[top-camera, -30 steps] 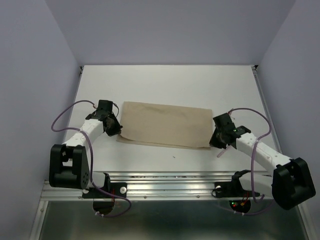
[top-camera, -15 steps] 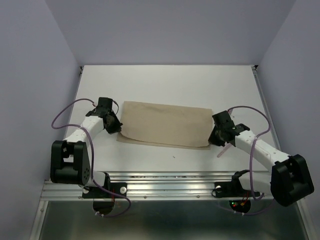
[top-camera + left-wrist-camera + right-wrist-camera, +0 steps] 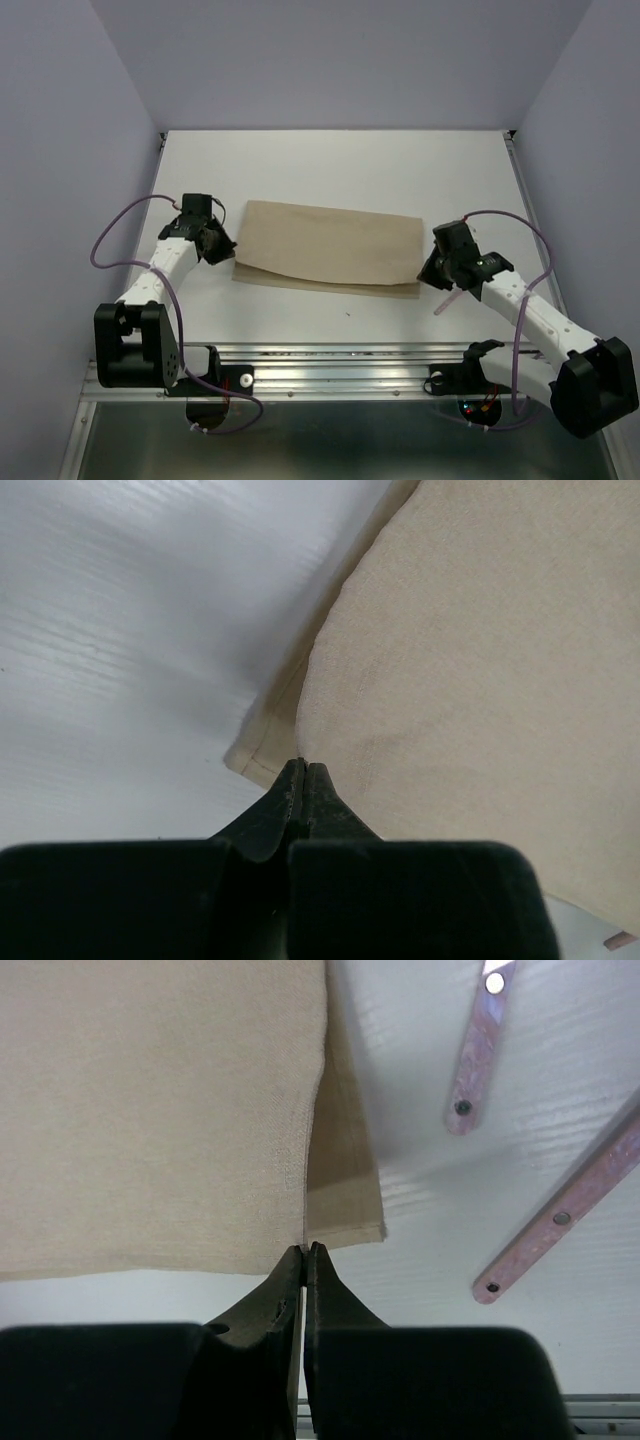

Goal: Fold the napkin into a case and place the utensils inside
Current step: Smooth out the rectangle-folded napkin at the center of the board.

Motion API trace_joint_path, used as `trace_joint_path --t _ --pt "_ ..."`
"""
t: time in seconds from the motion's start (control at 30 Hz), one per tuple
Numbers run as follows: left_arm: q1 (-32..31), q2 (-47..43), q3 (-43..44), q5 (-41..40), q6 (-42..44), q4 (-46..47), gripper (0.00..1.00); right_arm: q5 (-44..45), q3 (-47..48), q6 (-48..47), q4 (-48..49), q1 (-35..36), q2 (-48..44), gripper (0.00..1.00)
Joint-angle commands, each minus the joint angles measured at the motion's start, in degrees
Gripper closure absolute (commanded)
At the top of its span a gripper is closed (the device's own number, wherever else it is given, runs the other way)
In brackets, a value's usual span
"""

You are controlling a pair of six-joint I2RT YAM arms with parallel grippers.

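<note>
The napkin (image 3: 330,245) lies mid-table as a wide beige oblong, folded in layers. My left gripper (image 3: 228,256) is shut on the top layer at its near-left corner (image 3: 303,765). My right gripper (image 3: 426,276) is shut on the top layer at its near-right corner (image 3: 305,1248). The top layer (image 3: 150,1110) is lifted slightly, and a lower layer (image 3: 345,1180) shows beneath it. Two utensils with pale pink handles (image 3: 480,1050) (image 3: 560,1215) lie on the table just right of the napkin. Their metal ends are out of view. One handle (image 3: 441,306) pokes out under my right arm.
The white table (image 3: 330,170) is walled at the back and sides. A metal rail (image 3: 340,370) runs along the near edge, with the arm bases and cables there.
Both grippers have risen a little with the top layer pinched. The left arm shifted slightly to the left. A strip of the lower layer now shows along the napkin's front edge.
</note>
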Motion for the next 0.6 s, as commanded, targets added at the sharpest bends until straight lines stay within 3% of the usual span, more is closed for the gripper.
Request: trace_joint_path --t 0.0,0.33,0.57 --pt "0.6 0.6 -3.1 1.4 0.6 1.0 1.0 -2.4 -3.7 2.3 0.9 -0.3 -0.7 0.99" --pt "0.6 3.7 -3.7 1.5 0.0 3.6 1.0 -1.8 -8.6 2.8 4.7 -0.3 2.3 0.99" --pt "0.6 0.7 -0.2 1.9 0.7 0.8 1.0 0.5 -4.6 2.0 1.7 -0.3 1.3 0.99"
